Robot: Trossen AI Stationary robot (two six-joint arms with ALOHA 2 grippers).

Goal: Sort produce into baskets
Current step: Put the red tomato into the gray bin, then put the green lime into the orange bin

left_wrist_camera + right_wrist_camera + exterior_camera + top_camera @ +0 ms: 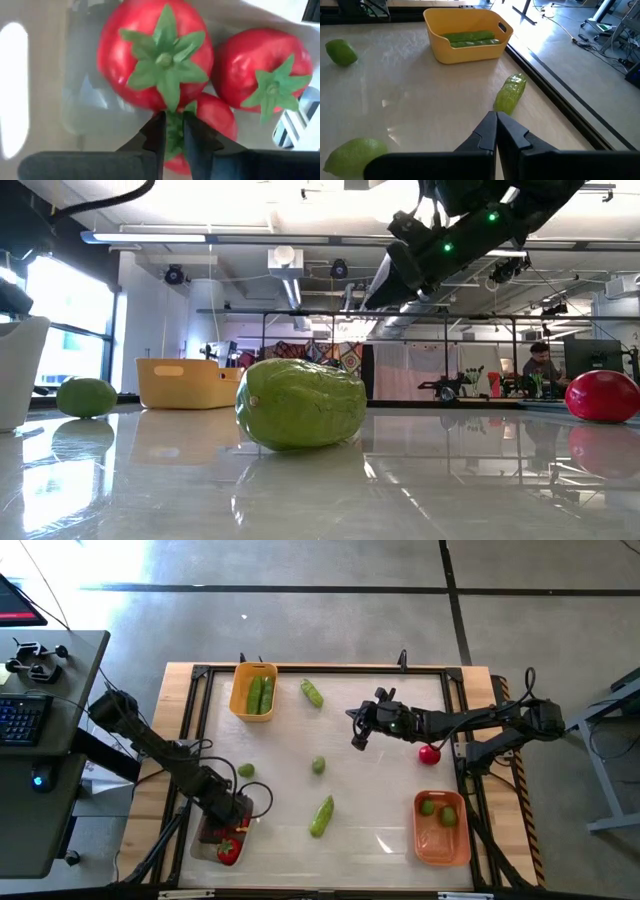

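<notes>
Three baskets (253, 692) on glossy table (380, 770)

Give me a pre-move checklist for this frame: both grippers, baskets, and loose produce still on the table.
1. Left gripper over clear basket, closing on tomato leaf: ok.
2. Right gripper shut, empty, above the table: ok.
3. Yellow basket holds only cucumbers: ok.
4. Orange basket holds only limes: ok.
5. Loose tomato on table: not ok.
6. Loose cucumber near table edge: not ok.
</notes>
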